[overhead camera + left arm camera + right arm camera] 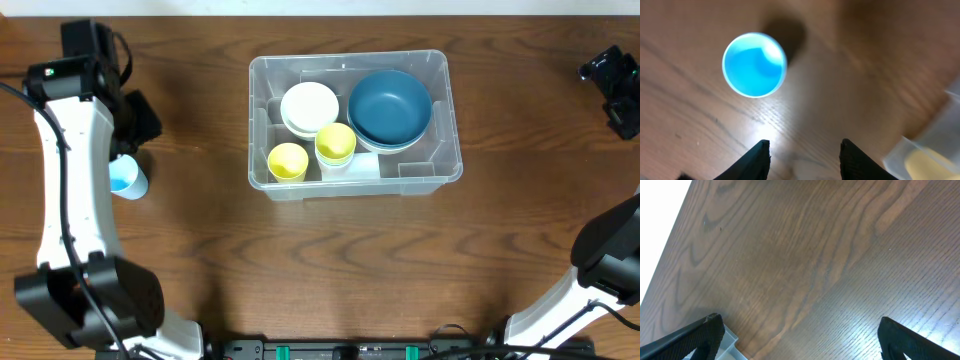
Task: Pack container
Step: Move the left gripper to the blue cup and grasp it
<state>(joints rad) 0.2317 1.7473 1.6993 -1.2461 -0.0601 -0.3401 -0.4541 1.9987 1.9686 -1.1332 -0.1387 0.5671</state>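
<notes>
The container (345,58), a clear plastic bin, stands at the middle of the table. It holds stacked white bowls (309,108), a blue bowl (390,108) and two yellow cups (288,161) (336,143). A light blue cup (128,178) stands upright on the table to the bin's left, partly under my left arm. My left gripper (805,150) hangs open above the wood beside that blue cup (754,65), with nothing between its fingers. My right gripper (797,330) is wide open over bare wood at the far right (615,85).
A corner of the bin (925,155) with something yellow inside shows at the lower right of the left wrist view. A pale bin corner (727,340) sits by the right gripper's left finger. The table's far edge runs along the top of the overhead view.
</notes>
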